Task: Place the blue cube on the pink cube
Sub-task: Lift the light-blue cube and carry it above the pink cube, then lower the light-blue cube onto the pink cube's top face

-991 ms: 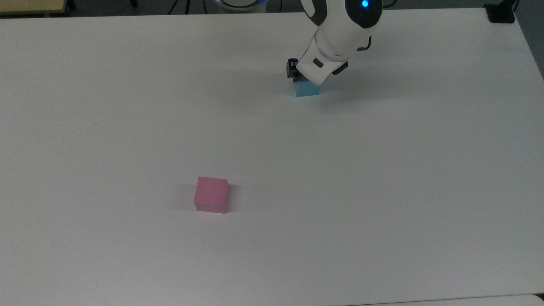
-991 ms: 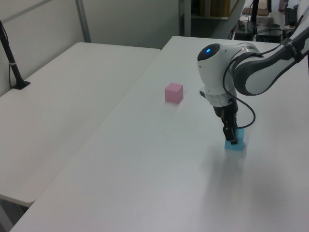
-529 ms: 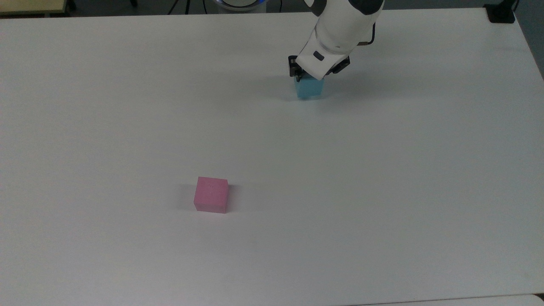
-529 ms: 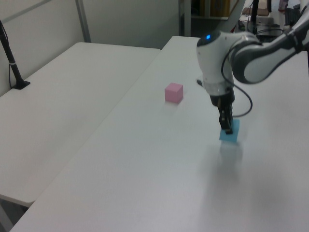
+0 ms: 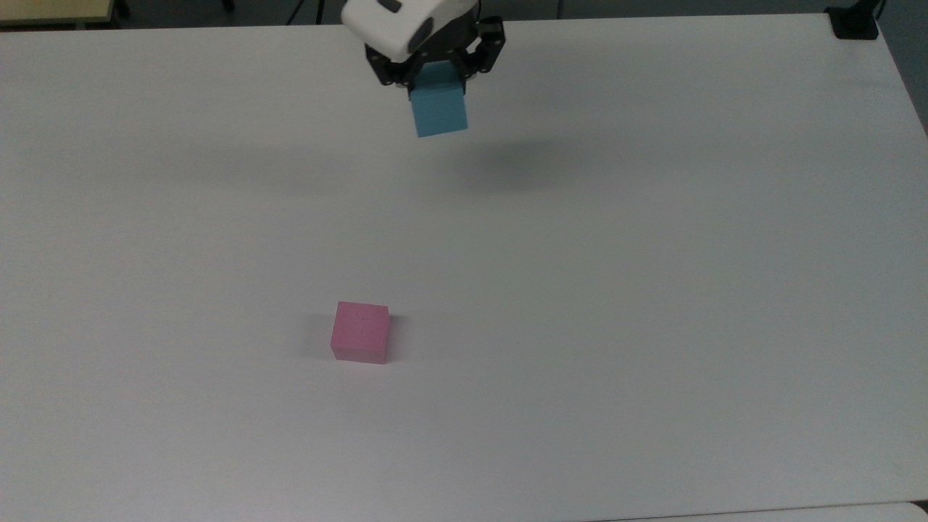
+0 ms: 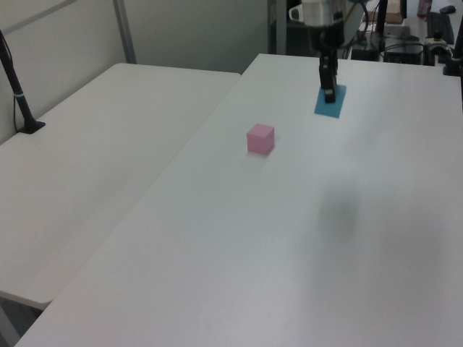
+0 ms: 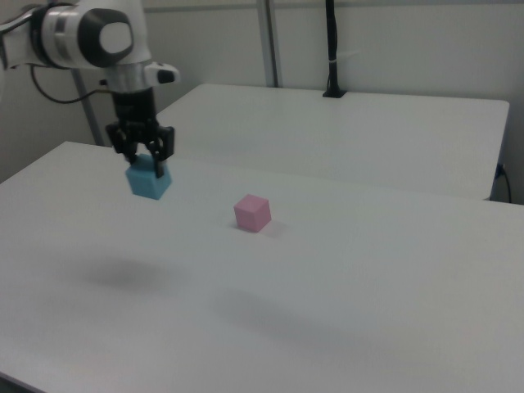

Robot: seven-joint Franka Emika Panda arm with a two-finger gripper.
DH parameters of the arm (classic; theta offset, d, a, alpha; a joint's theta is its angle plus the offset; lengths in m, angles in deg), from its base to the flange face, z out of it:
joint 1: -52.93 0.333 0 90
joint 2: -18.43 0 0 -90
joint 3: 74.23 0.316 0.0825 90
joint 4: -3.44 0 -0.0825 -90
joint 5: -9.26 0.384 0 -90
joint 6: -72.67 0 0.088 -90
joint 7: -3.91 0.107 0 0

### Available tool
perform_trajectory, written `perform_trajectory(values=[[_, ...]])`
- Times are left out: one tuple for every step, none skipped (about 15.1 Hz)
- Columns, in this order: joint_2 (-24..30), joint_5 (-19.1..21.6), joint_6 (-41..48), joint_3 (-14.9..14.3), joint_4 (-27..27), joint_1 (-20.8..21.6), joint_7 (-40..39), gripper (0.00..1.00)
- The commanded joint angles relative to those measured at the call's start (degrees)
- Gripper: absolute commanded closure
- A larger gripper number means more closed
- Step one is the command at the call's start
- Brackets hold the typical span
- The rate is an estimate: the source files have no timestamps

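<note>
Blue cube [image 5: 439,110]: held in the air above the table [image 5: 652,290], its shadow on the tabletop below; no writing on it
Gripper [image 5: 437,72]: fingers closed on the blue cube's upper part, which they partly hide
Pink cube [image 5: 360,332]: on the table, well apart from the blue cube; faint dots on top, no lettering
Arm: mostly cut off at the top view's upper edge

You have bare counter [image 5: 652,290] on all sides of the pink cube [image 5: 360,332]; nothing stands between it and the raised gripper [image 5: 437,76], which carries the blue cube [image 5: 439,111].
</note>
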Motion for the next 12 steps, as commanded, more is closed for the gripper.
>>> perform_trajectory(values=[[-12.7, 0.1, 0.7, -0.1, 15.1, -3.1, -1.0, 0.94], [-15.3, -0.4, -0.3, -0.2, 17.8, -3.9, -1.0, 0.94], [-17.1, -1.1, -2.4, -0.2, 19.0, -4.7, -1.0, 0.94], [-18.2, -1.5, -5.2, -0.2, 19.1, -5.7, -1.0, 0.94], [-19.7, -1.7, -8.1, -0.2, 19.2, -6.3, -0.9, 0.94], [-21.4, -1.8, -9.9, -0.3, 19.3, -6.7, -0.9, 0.94], [-22.9, -2.3, -11.4, -0.5, 19.5, -6.9, -0.9, 0.94], [-23.7, -3.1, -13.4, -0.8, 19.5, -6.9, -0.8, 0.94], [-24.2, -3.6, -15.6, -0.9, 19.5, -6.9, -0.6, 0.94], [-24.9, -3.8, -17.4, -1.3, 19.4, -6.9, -0.5, 0.93], [-25.4, -3.8, -19.1, -1.9, 19.4, -6.8, -0.5, 0.92], [-26.1, -3.9, -20.7, -2.1, 19.4, -6.8, -0.4, 0.90]])
